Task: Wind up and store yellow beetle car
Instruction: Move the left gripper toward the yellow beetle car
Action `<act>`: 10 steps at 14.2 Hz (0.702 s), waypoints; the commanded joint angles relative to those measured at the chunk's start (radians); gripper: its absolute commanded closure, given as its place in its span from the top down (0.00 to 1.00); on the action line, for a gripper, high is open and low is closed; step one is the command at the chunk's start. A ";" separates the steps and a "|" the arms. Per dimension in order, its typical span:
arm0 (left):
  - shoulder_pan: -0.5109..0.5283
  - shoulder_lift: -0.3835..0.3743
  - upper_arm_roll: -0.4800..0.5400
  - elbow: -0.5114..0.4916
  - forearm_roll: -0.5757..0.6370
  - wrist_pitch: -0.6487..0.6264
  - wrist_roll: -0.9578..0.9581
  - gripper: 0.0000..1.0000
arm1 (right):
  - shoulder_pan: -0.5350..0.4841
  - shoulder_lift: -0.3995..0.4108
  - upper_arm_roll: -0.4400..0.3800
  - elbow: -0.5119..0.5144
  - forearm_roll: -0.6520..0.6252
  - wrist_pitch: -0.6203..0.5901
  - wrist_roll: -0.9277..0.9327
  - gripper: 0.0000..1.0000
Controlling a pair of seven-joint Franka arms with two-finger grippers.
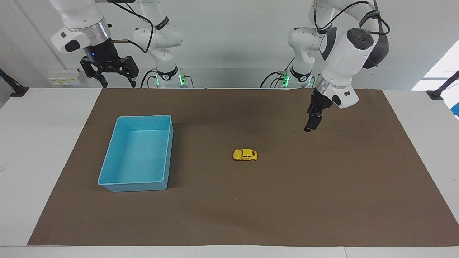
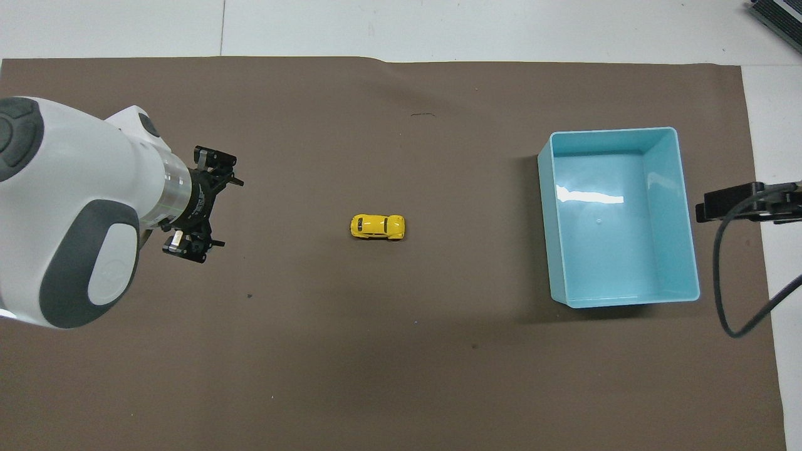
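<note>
yellow beetle car untouched; overhead shows left claw spread, edge-on when faced; right claw spread.

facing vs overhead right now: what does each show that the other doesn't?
Facing only: both arm bases, and the whole right gripper, open, waiting up at its own end, not over the light blue bin.
Overhead only: the left gripper seen with both open fingers spread.
Both: yellow beetle car alone mid-mat, empty bin, left gripper raised over the brown mat, short of the car.
</note>
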 commanded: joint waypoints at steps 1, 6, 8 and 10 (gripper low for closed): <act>-0.069 0.039 0.018 -0.012 -0.008 0.084 -0.223 1.00 | -0.008 -0.011 0.004 -0.007 0.020 -0.003 0.015 1.00; -0.154 0.117 0.020 -0.001 0.007 0.140 -0.423 1.00 | -0.008 -0.011 0.004 -0.007 0.018 -0.003 0.015 1.00; -0.175 0.134 0.020 0.002 0.007 0.173 -0.452 1.00 | -0.008 -0.011 0.004 -0.007 0.020 -0.001 0.015 1.00; -0.197 0.186 0.018 0.042 0.005 0.168 -0.461 1.00 | -0.008 -0.011 0.004 -0.007 0.018 -0.001 0.015 1.00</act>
